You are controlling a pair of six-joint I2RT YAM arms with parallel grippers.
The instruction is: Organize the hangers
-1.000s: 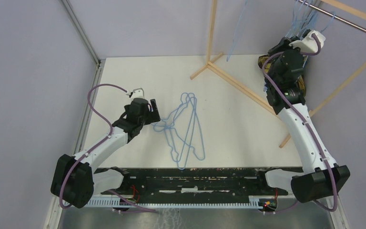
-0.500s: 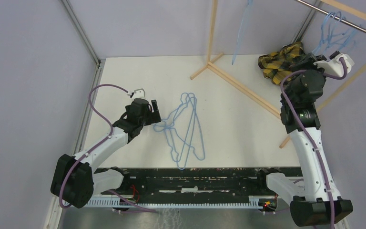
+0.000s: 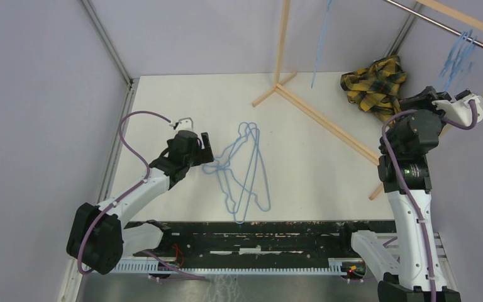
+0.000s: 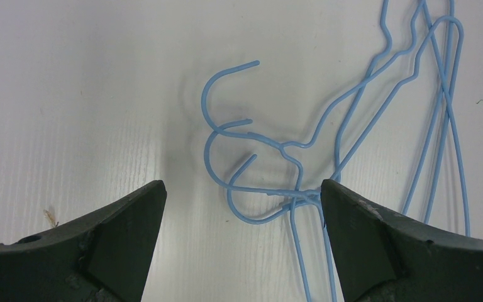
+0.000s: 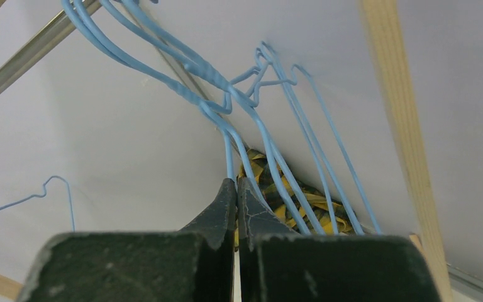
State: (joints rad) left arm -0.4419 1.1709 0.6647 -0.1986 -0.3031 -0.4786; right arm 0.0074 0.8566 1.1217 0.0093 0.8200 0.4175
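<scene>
Several light-blue wire hangers (image 3: 245, 170) lie tangled on the white table, their hooks (image 4: 239, 132) pointing toward my left gripper (image 3: 206, 146). That gripper (image 4: 242, 195) stands open just above the table, its jaws either side of the twisted necks and touching nothing. At the upper right, a bunch of hangers (image 3: 458, 58) hangs from the metal rod (image 3: 443, 26). My right gripper (image 5: 236, 182) is shut on one thin wire of that bunch (image 5: 226, 94). A single hanger (image 3: 317, 44) hangs further left on the rack.
The wooden rack frame (image 3: 317, 116) spreads its legs across the table's far right. A yellow-black plaid cloth (image 3: 374, 82) lies bunched beneath the rod, behind the hanging wires (image 5: 289, 195). Grey walls and a metal post (image 3: 107, 44) close in the left side.
My right arm has swung to the right along the rod, and the hanging bunch has slid right with it. The left arm and the pile on the table have stayed put.
</scene>
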